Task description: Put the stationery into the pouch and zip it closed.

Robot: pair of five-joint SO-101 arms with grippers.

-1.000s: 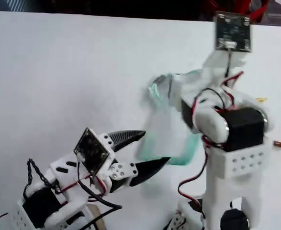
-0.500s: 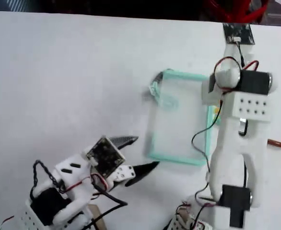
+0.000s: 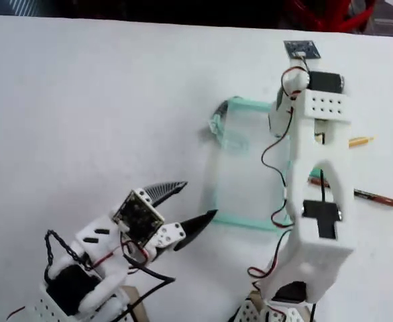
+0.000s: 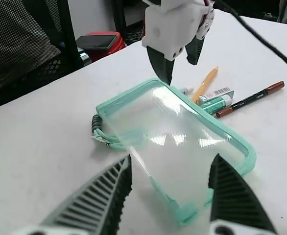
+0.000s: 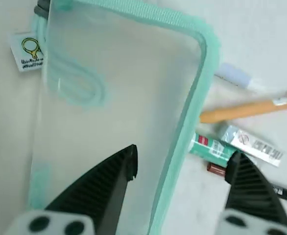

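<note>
**Left hand** (image 3: 198, 200): nearest the arm bases. Its fingers are spread wide and hold nothing. It sits at the near end of the pouch (image 3: 250, 168); whether it touches cannot be told.

**Pouch:** lies flat on the tabletop (image 3: 82, 100), clear panel up, with nothing visible inside. Whether the zip is open cannot be told. The loop (image 3: 218, 124) lies at the far left corner.

**Right hand** (image 5: 185, 154): spread wide and empty, above the pouch's right long edge. One finger stands over the clear panel, the other over the items outside it.

**Pencil** (image 5: 251, 108), **eraser** (image 5: 241, 142), **pen** (image 4: 251, 98): on the tabletop just beside that right edge, outside the pouch and close together.

**Step in hand:** judged to be the first pick-up. Nothing is loaded, and zipping comes much later. The next move likely calls for the right hand to shift off the pouch edge, descend over one item and close on it. The left hand is placed to steady the pouch.

**Room:** the items leave little finger gap among themselves or against the pouch edge. Open tabletop extends widely left of the pouch. The far tabletop edge lies just beyond the right arm.
</note>
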